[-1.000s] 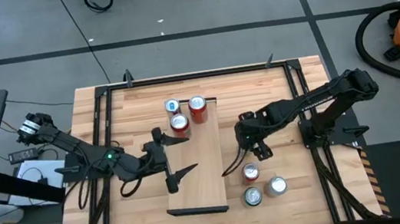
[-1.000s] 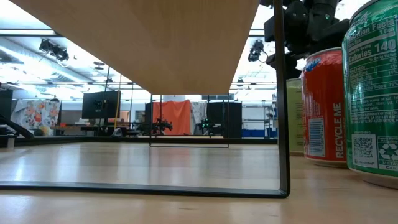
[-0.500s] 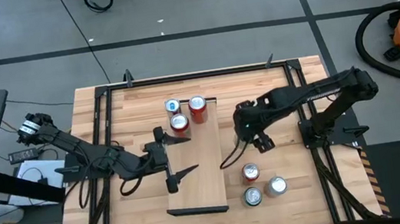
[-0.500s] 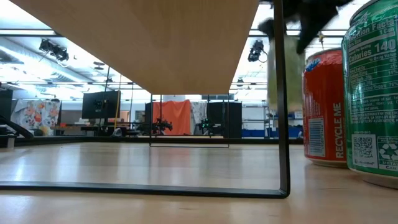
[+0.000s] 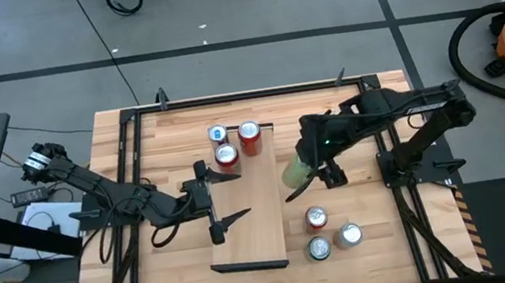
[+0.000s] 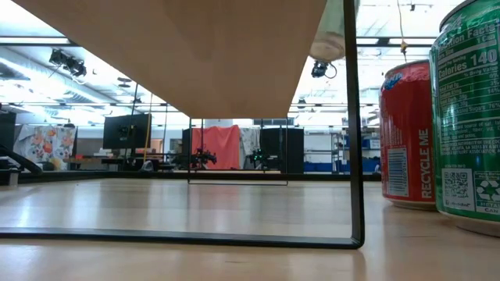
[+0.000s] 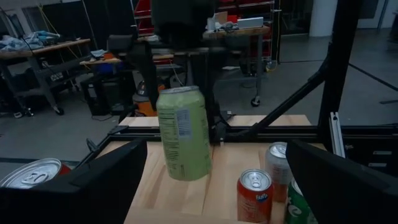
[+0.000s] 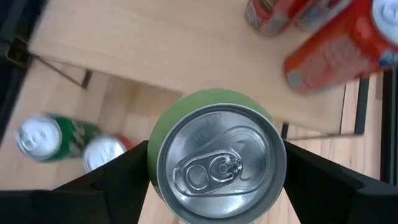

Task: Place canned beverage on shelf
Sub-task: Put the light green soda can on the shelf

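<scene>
Wooden table (image 5: 145, 141), three cans (image 5: 331, 232) nearest. Right gripper (image 5: 312, 165) fingers clamped round green can (image 5: 296, 169), airborne beside shelf (image 5: 248, 215) edge. Thin rigid aluminium, probably slick; mid-body hold looks right. Left gripper (image 5: 217, 203) splayed wide, holding nothing, over shelf.

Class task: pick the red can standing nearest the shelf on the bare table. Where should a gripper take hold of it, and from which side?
Grip the red can across its round side wall just below the rim, coming straight down from above. It stands upright with its lid facing up, and the green can and silver-topped can crowd its near side, so a sideways approach there looks blocked.
</scene>
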### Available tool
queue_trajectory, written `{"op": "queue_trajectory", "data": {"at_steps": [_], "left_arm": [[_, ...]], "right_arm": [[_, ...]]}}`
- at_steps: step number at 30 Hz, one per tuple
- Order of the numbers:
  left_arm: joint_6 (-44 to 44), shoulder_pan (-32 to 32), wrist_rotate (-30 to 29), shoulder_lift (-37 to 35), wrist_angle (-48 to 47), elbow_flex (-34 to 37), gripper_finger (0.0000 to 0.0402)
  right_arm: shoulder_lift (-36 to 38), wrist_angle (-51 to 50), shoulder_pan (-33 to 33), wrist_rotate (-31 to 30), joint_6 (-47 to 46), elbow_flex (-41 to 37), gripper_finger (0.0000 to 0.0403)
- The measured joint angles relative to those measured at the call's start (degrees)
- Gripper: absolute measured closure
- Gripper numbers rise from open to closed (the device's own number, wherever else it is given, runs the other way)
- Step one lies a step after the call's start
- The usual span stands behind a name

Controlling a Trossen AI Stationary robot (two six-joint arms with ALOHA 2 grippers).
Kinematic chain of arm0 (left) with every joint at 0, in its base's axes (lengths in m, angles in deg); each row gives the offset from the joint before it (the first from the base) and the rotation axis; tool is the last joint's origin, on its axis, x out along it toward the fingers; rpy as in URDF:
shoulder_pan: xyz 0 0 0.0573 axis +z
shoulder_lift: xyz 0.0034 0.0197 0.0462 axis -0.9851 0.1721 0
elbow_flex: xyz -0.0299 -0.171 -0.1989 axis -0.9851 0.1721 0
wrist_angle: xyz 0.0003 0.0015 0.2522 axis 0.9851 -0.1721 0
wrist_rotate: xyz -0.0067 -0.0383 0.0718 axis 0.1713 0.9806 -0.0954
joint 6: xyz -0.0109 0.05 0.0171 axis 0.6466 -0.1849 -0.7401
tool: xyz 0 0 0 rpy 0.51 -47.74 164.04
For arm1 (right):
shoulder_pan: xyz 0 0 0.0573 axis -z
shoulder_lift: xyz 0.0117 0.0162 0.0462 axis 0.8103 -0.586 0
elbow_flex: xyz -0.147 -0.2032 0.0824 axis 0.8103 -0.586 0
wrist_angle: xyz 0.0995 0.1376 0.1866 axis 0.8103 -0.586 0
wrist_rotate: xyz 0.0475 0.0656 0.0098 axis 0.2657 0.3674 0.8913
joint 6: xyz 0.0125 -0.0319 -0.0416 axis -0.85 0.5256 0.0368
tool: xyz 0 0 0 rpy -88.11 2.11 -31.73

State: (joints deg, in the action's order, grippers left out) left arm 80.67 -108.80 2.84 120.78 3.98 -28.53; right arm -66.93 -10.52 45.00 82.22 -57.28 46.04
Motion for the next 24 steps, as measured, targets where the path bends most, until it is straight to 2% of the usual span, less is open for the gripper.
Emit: {"op": "queue_trajectory", "data": {"at_steps": [4, 9, 15, 20, 24], "left_arm": [[0.5, 0.0, 0.0, 0.0, -0.02, 0.0, 0.0006], [1.27, -0.24, 0.0, 0.02, -0.12, 0.0, 0.0006], [2.43, -3.01, -0.27, 0.02, -1.16, 0.0, 0.0006], [2.58, -7.63, -4.51, 0.02, -1.61, 0.0, 0.0006], [4.09, -10.12, -7.97, 0.02, -1.68, 0.0, 0.0006]], "right_arm": [[-5.87, -1.84, -1.53, -2.25, -0.16, 6.04, 0.0078], [-14.11, -3.78, -2.19, -2.61, 3.95, 15.02, 0.0078], [-23.5, -7.7, 0.54, -2.62, 3.95, 25.75, 0.0078], [-29.25, -14.97, 2.69, -2.7, 1.89, 32.94, 0.0076], [-30.09, -16.03, 4.58, -0.42, 1.43, 34.59, 0.0074]]}}
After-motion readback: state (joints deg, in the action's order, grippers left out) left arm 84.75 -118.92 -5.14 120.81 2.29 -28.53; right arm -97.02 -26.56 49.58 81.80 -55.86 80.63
